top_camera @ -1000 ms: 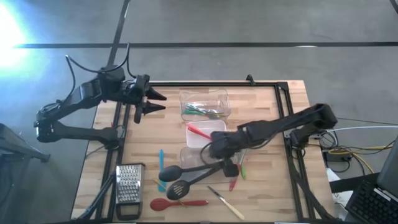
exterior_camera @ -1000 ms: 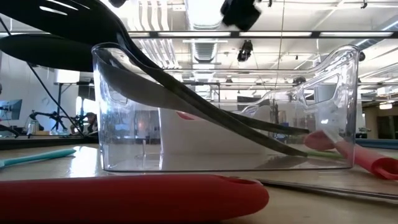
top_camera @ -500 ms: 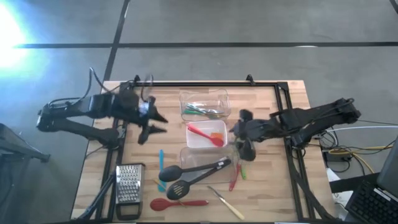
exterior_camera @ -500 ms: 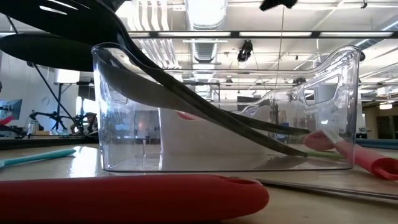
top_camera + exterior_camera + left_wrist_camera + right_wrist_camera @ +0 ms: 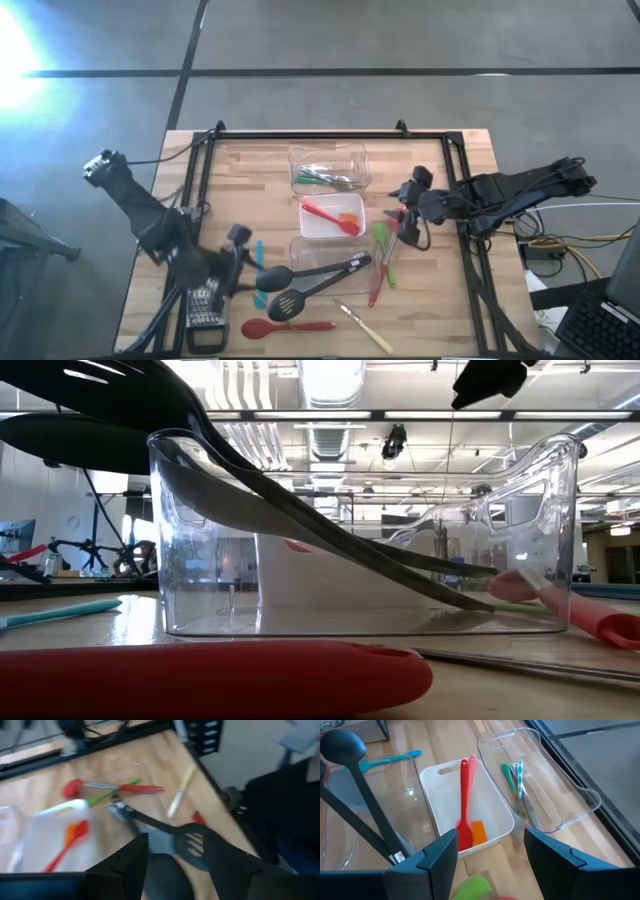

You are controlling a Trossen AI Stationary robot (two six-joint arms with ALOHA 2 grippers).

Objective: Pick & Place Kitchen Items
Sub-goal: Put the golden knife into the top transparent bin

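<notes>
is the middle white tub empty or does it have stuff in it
Not empty. The white tub holds a red spatula lying along it, with an orange tool beside its head.

Three tubs (image 5: 328,166) mid-bench (image 5: 440,320) in a row; ladles (image 5: 300,273) lean from nearest tub; grater (image 5: 207,296) left of them.

Left tool (image 5: 243,262) and right tool (image 5: 403,214) both gape empty.

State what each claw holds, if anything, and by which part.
Nothing is held. The left claw is open above the black slotted spoon; the right claw is open to the right of the white tub with the red spatula.
</notes>
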